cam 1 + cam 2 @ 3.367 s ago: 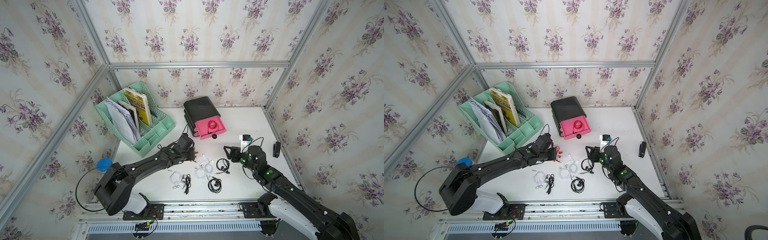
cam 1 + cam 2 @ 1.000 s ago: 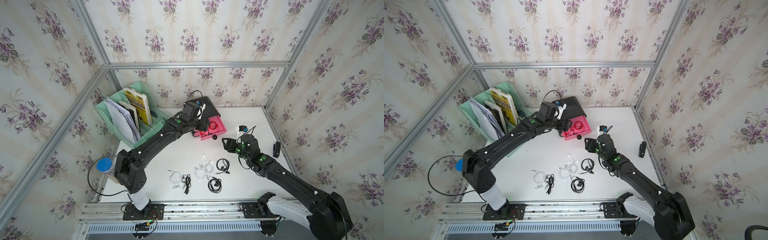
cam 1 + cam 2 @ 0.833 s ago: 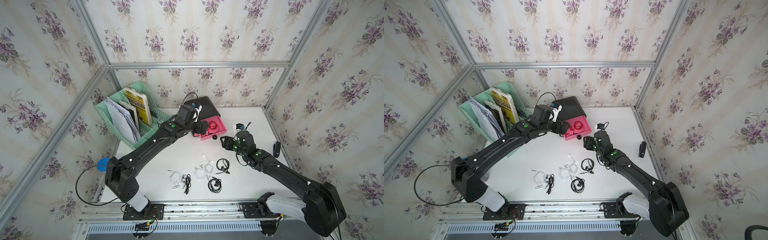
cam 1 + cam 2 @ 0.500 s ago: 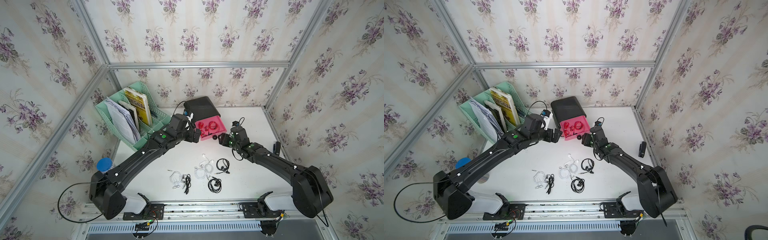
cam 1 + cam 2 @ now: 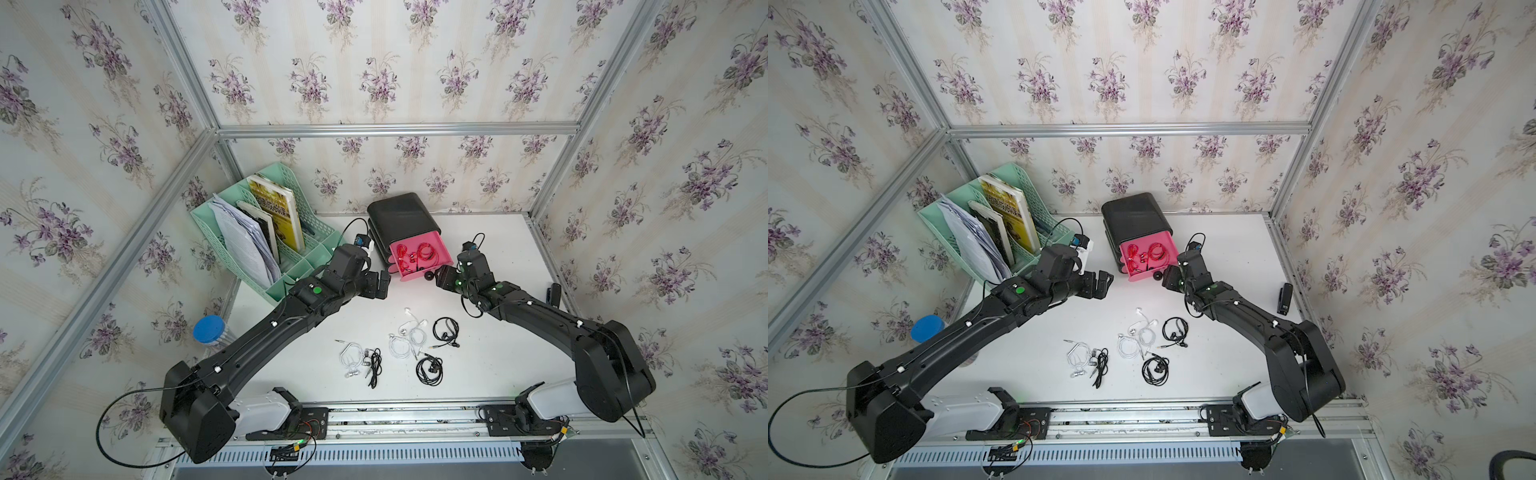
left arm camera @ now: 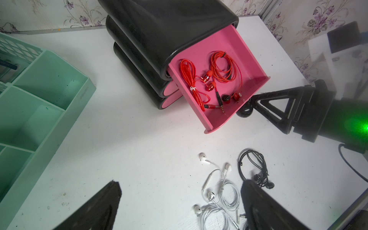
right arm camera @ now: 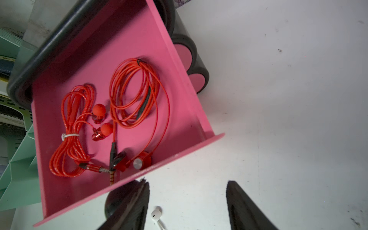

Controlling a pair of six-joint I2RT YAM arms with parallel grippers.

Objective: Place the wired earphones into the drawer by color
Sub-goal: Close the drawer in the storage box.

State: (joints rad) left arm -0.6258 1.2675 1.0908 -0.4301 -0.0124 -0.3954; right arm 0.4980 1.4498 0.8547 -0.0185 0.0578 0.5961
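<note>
Now red wired earphones (image 6: 209,77) are lying in the open pink drawer (image 6: 245,59), white earphones (image 5: 405,338) and black earphones (image 5: 446,330) on the worktop (image 5: 498,257). The left tool (image 5: 380,284) is hovering wide open, empty; the right tool (image 5: 440,278), part-open, is touching the knob (image 6: 244,113).

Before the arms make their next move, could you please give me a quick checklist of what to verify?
1. Red earphones fully inside the open pink drawer, nothing over its rim: ok.
2. Left gripper jaws open, empty, clear of the drawer: ok.
3. Right gripper jaws open, empty: ok.
4. Drawer knob between the right jaws: not ok, it sits outside them, beside one jaw.
5. Firm contact with the knob: cannot tell.
6. White earphones and black earphones sorted: not ok, on the table.
</note>
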